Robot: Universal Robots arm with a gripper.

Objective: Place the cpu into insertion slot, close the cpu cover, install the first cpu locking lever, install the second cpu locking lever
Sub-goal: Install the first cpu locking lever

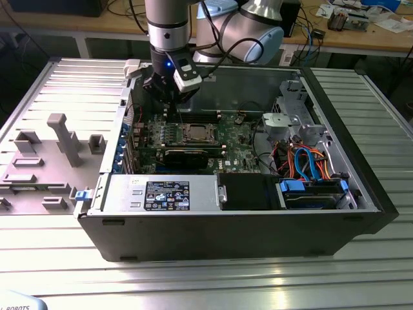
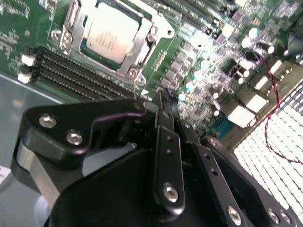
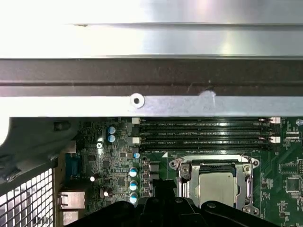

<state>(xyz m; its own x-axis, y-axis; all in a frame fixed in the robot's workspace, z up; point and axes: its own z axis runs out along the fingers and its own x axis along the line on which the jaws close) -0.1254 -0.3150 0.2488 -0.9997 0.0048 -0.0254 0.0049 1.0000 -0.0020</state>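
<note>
- A ribbed metal table point(image 1: 361, 258) of long aluminium slats spans the exterior view from nine to three o'clock, with bright light glaring off the slats near six o'clock.
- A wooden workbench point(image 1: 361, 37) runs along twelve o'clock, strewn with cables and papers point(image 1: 387, 22) toward one o'clock.
- Grey fixture blocks point(image 1: 45, 161) sit at nine o'clock.

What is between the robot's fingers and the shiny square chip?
In the second wrist view, between the gripper and the cpu lie the cpu cover's silver edge and a strip of green circuit board.
</note>
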